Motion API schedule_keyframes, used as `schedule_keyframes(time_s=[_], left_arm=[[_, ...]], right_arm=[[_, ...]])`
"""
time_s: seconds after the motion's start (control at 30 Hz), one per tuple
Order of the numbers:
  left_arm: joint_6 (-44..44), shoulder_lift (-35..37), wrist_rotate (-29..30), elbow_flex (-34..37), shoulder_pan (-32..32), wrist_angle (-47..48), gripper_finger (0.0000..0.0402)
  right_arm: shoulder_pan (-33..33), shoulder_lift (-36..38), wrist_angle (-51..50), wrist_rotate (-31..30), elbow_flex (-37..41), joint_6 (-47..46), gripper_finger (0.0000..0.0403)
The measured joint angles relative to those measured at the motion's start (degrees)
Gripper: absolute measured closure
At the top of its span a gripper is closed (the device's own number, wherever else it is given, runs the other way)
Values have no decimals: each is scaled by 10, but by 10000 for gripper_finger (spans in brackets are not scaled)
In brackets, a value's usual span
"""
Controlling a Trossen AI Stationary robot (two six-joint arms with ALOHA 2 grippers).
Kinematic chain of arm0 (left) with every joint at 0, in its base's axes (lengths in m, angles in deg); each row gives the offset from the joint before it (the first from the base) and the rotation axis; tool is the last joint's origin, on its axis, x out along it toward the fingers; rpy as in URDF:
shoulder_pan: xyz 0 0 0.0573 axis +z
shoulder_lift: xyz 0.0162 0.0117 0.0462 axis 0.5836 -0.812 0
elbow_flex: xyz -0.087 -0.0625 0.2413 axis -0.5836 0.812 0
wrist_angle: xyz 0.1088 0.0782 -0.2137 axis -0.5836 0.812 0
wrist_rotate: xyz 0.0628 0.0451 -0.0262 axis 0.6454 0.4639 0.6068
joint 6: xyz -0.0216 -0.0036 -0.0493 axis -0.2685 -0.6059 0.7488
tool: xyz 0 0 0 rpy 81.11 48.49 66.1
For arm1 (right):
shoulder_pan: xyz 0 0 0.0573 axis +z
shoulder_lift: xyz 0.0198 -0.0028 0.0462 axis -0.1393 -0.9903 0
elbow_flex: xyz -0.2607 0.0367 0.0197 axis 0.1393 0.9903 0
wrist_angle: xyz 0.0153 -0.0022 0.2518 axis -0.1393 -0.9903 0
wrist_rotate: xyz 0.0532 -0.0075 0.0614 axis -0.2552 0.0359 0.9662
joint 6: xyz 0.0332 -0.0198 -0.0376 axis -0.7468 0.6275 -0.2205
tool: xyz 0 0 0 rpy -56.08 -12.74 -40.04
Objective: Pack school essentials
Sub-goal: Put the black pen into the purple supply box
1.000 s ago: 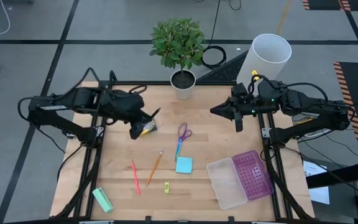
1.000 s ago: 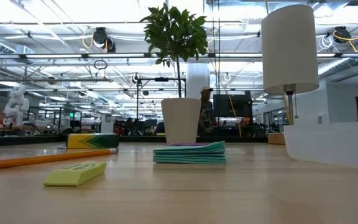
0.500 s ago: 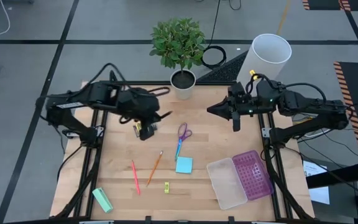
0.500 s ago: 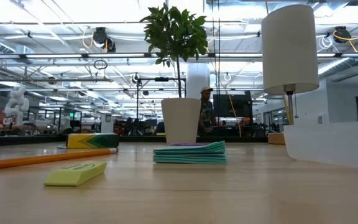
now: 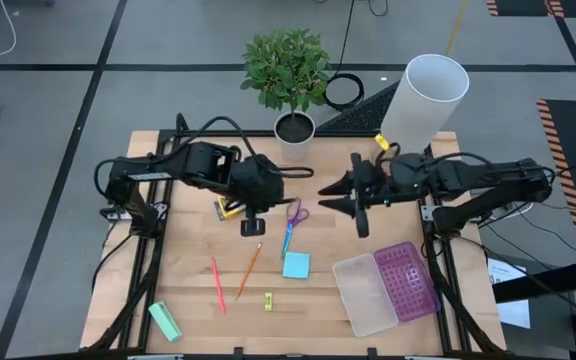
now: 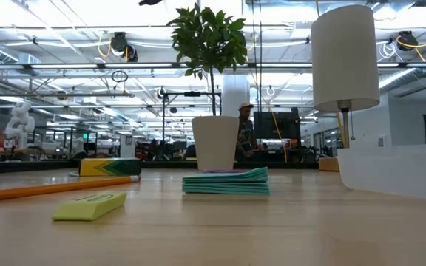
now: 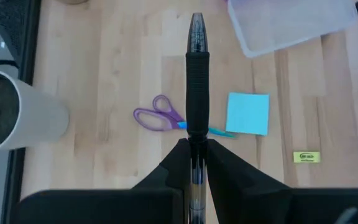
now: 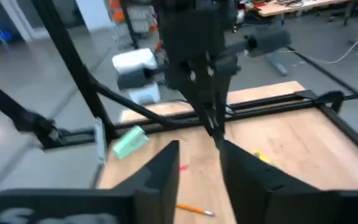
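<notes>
My left gripper (image 5: 271,180) hovers over the table's middle, shut on a black pen (image 7: 197,93) that points toward my right gripper (image 5: 340,195). That one is open, facing it with nothing between its fingers. On the table lie the yellow-green crayon box (image 5: 230,208), purple-handled scissors (image 5: 293,220), light-blue sticky-note pad (image 5: 296,265), orange pencil (image 5: 249,270), red pencil (image 5: 217,285) and a tiny yellow piece (image 5: 267,301). All lie flat on the wood. My left gripper pinches the pen's barrel just behind its ribbed black grip (image 7: 197,138) between its two fingers (image 7: 178,160). The pen lies across the fingers and sticks out beyond them. It is roughly level and lifted clear of the table.
A clear lid (image 5: 365,293) and a purple tray (image 5: 405,280) lie at the near right. A potted plant (image 5: 293,130) stands at the far edge, a white cylinder (image 5: 425,95) beyond the far right corner. A mint-green block (image 5: 165,321) lies near left.
My left gripper has shifted a little toward the table's middle, carrying the pen clear of the table past the crayon box. My right gripper has moved left toward the table's middle, nearer the pen's tip.
</notes>
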Motion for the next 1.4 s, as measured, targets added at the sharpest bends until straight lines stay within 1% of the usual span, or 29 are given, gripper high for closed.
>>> schedule_keyframes(time_s=[0.13, 0.23, 0.33, 0.43, 0.57, 0.73, 0.9, 1.03, 1.2, 1.4], left_arm=[[3, -9, 1, -1, 0, -15, 360], [3, -11, 1, -1, 0, -23, 360], [5, -13, 1, -1, 0, -20, 360], [8, -14, 1, -1, 0, -22, 360], [8, -14, 1, -1, 0, -25, 360], [8, -14, 1, -1, 0, -40, 360], [8, -13, 1, -1, 0, -52, 360], [8, -13, 0, 0, 0, -51, 360], [7, -13, 0, 0, 0, -51, 360], [4, -13, 0, 0, 0, -50, 360]], right_arm=[[3, -26, 1, -18, 0, 44, 237], [3, -43, 2, -19, 0, 69, 213], [1, -56, 6, -20, 0, 79, 202], [-3, -63, 6, -20, 0, 81, 201], [-8, -70, 6, -32, 0, 95, 213], [-11, -77, 17, -32, 0, 123, 230], [-11, -90, 42, -32, 0, 128, 243], [-11, -97, 40, -31, 0, 128, 258], [-11, -97, 40, -31, 0, 129, 289], [-11, -97, 37, -30, 0, 132, 340]])
